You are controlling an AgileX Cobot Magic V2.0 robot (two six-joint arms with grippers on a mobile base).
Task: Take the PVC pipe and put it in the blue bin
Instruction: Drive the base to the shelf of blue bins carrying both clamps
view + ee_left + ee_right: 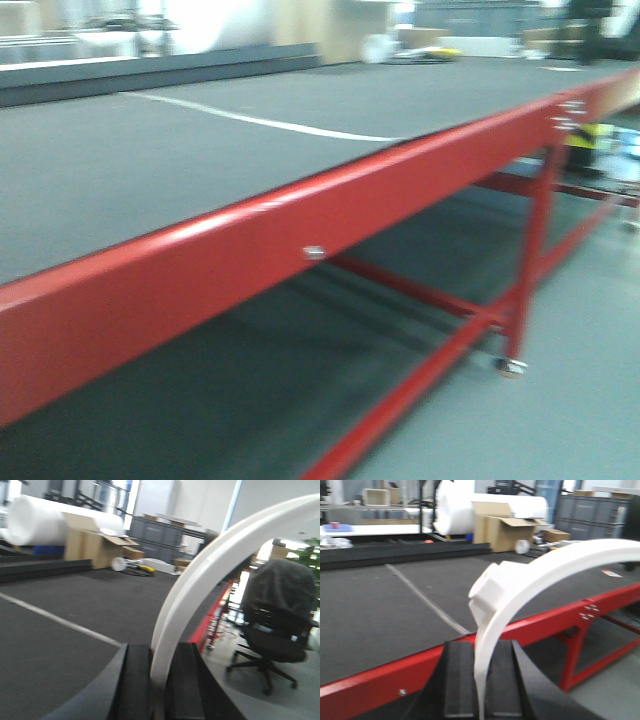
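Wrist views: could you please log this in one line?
left gripper: grips curved white PVC pipe; right gripper: grips socket-ended white pipe

A PVC pipe point(200, 577) sits clamped between the left gripper's point(157, 680) 2 fingers and arches rightward above the table point(200, 180). Behind the table lie a box point(90, 545) and a roll point(45, 522). A chair point(280, 615) stands right of it. The right gripper point(480, 680) likewise clamps a pipe above the table's edge.
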